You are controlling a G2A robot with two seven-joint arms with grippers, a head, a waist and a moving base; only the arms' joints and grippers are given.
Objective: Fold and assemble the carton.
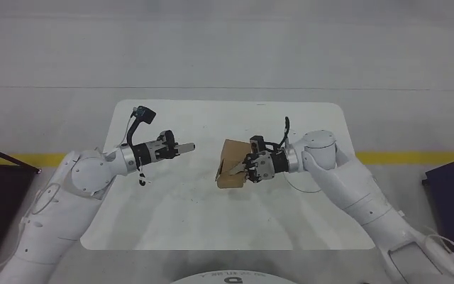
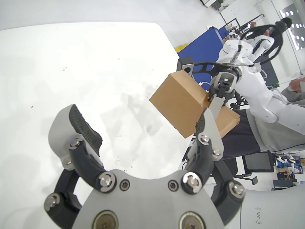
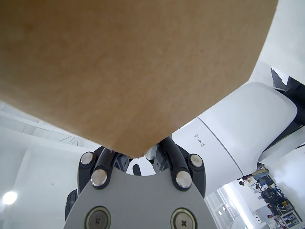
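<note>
Carton [image 1: 233,162] [image 2: 178,101] [image 3: 133,55], brown and folded into a box shape, is held over the middle of the white table [image 1: 177,213]; it is clamped at one edge by the right gripper [image 1: 248,170]; the left gripper [image 1: 190,148] [image 2: 140,113] is seen near it, fingers spread apart, nothing grasped.

Top looks down, wrists share carton [image 1: 231,160]
</note>
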